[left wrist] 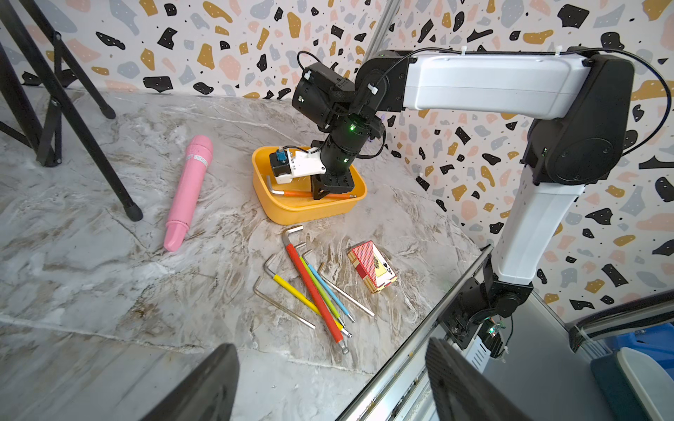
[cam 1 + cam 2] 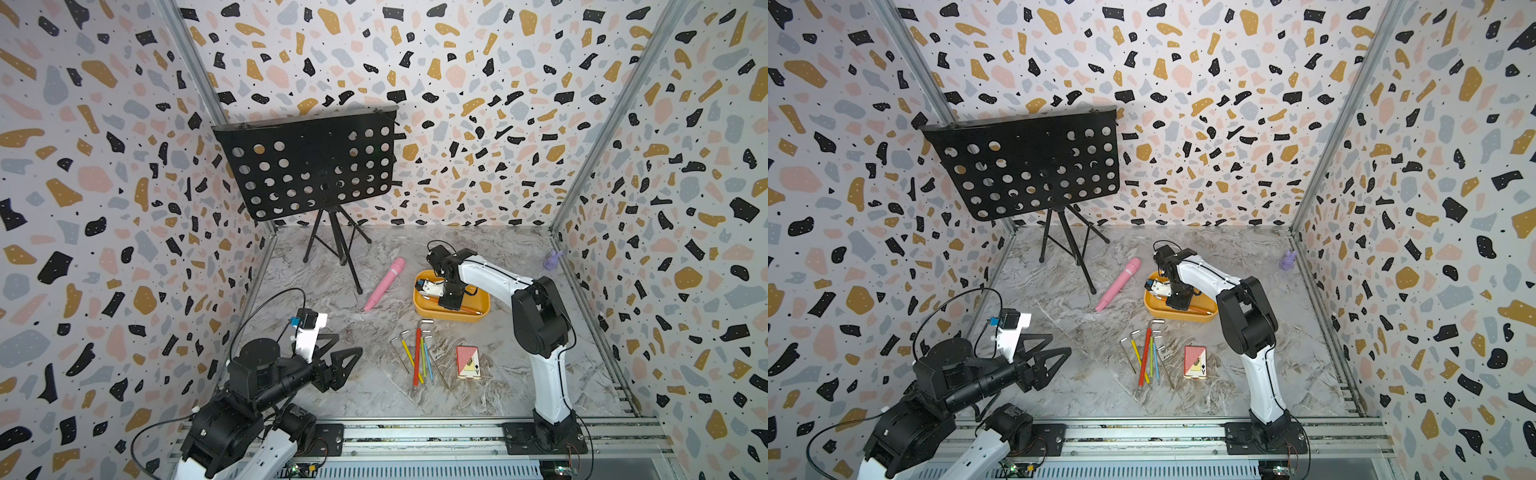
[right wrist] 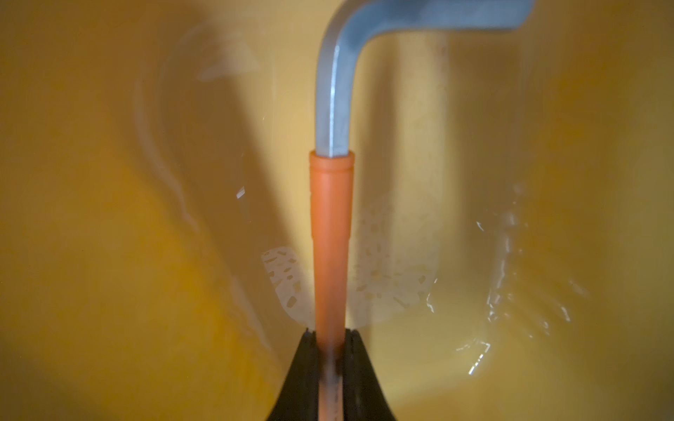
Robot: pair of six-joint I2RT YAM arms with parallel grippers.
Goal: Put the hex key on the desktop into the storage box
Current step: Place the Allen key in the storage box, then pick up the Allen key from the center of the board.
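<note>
The right gripper [image 3: 330, 337] stands inside the yellow storage box [image 1: 291, 215], jaws pinching the orange-sleeved hex key [image 3: 330, 218], which lies lengthwise within the box walls. The left gripper [image 2: 349, 343] hangs spread and empty above the desktop [image 2: 374, 399]. It is well apart from the other hex keys [image 2: 417, 357], which lie on the desktop beside the card box [image 2: 467, 361].

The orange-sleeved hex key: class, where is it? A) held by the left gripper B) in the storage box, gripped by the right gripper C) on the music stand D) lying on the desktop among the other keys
B: the right wrist view shows the orange-sleeved hex key clamped by the right gripper over the storage box floor.
</note>
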